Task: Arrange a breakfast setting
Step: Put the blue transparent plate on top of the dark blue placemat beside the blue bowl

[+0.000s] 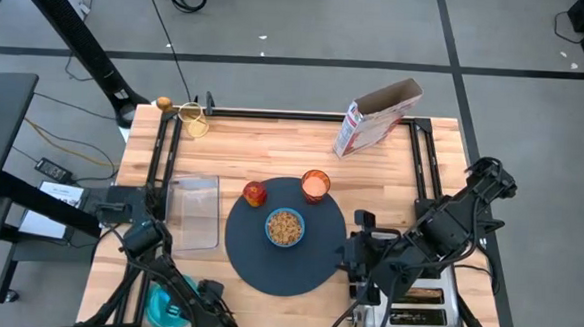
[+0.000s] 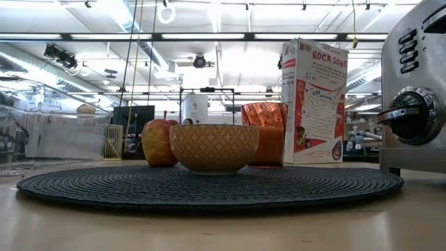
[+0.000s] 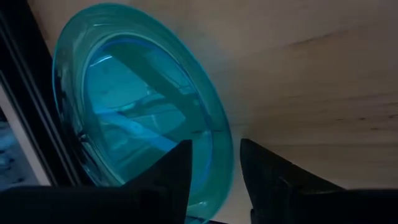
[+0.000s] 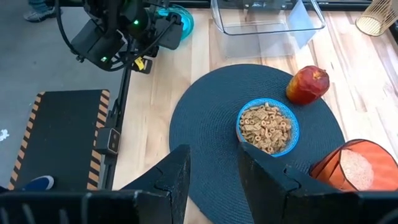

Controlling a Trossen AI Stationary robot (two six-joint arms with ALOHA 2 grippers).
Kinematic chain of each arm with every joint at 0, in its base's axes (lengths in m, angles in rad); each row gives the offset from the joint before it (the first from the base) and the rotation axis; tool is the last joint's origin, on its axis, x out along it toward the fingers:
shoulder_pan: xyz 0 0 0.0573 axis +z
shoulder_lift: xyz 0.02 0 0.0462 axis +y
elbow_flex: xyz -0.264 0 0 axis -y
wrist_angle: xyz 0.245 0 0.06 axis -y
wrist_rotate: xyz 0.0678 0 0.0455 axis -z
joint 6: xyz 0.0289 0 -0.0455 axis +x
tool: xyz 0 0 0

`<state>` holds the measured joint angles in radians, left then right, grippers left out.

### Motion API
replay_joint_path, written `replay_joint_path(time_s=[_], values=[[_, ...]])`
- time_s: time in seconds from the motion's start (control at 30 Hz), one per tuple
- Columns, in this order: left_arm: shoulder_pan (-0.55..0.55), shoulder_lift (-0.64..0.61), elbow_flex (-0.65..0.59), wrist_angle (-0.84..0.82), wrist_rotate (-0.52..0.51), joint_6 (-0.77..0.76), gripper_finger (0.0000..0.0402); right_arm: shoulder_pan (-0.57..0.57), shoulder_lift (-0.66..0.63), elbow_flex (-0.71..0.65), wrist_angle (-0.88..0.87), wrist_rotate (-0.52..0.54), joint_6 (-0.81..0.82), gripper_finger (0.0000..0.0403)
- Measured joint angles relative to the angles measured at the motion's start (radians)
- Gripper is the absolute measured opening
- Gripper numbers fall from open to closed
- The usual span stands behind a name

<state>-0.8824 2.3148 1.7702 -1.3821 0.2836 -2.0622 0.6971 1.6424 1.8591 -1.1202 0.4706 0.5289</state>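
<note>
A dark-grey round mat (image 1: pixel 285 258) lies mid-table. On it stand a small blue bowl (image 1: pixel 285 227) of cereal, a red apple (image 1: pixel 255 193) and an orange cup (image 1: pixel 315 186). The teal plate (image 1: pixel 160 307) lies on the wood at the near left corner. My left gripper (image 3: pixel 214 149) is down at the plate's rim and not yet shut on it. My right gripper (image 4: pixel 214 155) hangs open above the mat's near right edge, with nothing between its fingers. My left gripper has the teal plate's rim (image 3: pixel 222 163) between its two fingers, one finger (image 3: pixel 177 174) over the plate's inside, the other (image 3: pixel 267 180) outside it above the wood. The fingers come steeply from above, across the rim. The plate still lies on the table.
A chrome toaster (image 1: pixel 414 312) stands at the near right, under my right arm. A clear tray (image 1: pixel 194 210) lies left of the mat. A cereal box (image 1: pixel 374 118) stands at the back right and a small wire holder (image 1: pixel 196 123) at the back left.
</note>
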Motion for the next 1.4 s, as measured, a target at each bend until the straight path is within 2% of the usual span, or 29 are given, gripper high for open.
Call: replay_joint_path(time_s=[0.57, 0.93, 1.03, 1.27, 1.4], values=[[-0.031, 0.005, -0.004, -0.004, 0.083, 0.007, 0.0141, 0.000, 0.000, 0.000, 0.052, 0.008, -0.001, 0.0140], [-0.030, 0.005, 0.003, -0.005, 0.085, 0.040, 0.0138, -0.014, 0.000, 0.000, 0.058, 0.009, -0.016, 0.0140], [-0.030, 0.005, 0.004, -0.010, 0.085, 0.041, 0.0116, -0.018, 0.000, 0.000, 0.060, 0.009, -0.029, 0.0140], [-0.030, 0.005, 0.004, -0.010, 0.069, 0.065, 0.0036, -0.027, 0.000, 0.000, 0.096, 0.008, -0.069, 0.0140], [-0.028, 0.004, 0.004, -0.009, 0.066, 0.070, 0.0016, -0.034, 0.000, 0.000, 0.096, 0.008, -0.085, 0.0140]])
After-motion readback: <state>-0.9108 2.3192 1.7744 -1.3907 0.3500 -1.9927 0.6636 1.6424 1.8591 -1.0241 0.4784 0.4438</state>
